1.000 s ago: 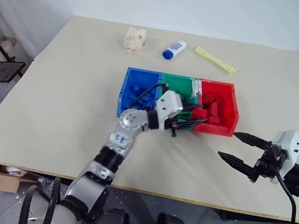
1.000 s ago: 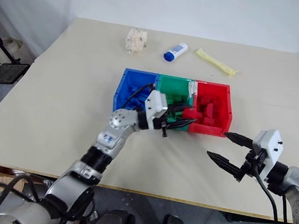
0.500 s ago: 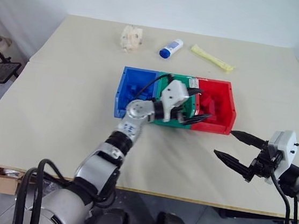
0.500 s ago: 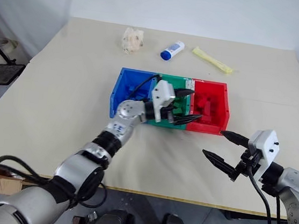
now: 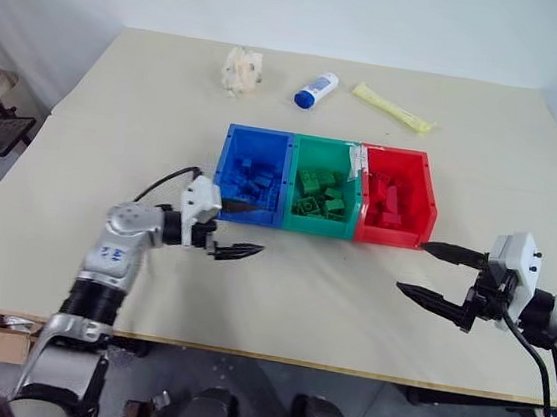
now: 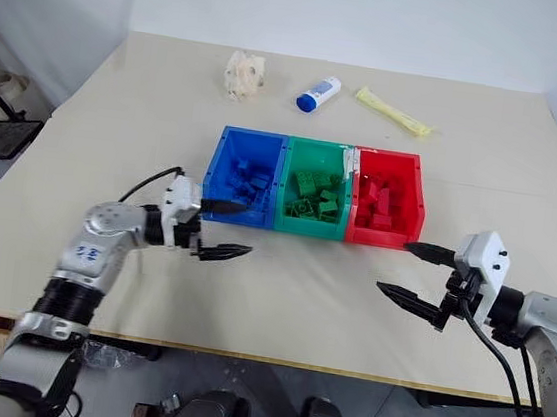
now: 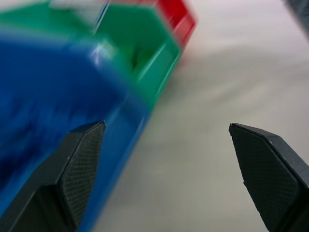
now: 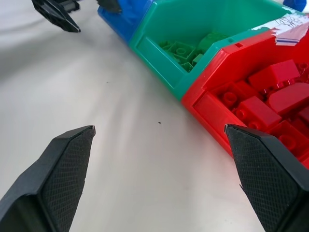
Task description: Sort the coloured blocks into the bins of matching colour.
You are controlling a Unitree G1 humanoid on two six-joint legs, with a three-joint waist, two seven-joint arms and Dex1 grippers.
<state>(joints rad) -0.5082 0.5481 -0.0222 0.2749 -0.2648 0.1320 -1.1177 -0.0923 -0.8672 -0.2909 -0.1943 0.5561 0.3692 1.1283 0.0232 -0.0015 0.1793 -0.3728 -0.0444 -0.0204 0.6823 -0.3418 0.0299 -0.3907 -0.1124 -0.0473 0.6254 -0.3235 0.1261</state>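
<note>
Just changed: my left gripper (image 5: 233, 229) let go over the bins and pulled back; now it sits just in front of the blue bin (image 5: 248, 215), jaws wide, holding nothing.
Right gripper (image 5: 439, 274): wide and empty too, in front of the red bin (image 5: 389, 236), same as before.
Blocks: blue ones (image 5: 255, 179), green ones (image 5: 319, 194) and red ones (image 5: 388, 201) each lie in their own bin.
Table (image 5: 116, 130): I see no loose blocks, so sorting looks done.

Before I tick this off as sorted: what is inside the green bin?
The green bin holds a loose heap of green blocks, studs showing on several. No other colour is visible among them. The bin floor under the heap is covered, so anything lying beneath it cannot be seen.
</note>
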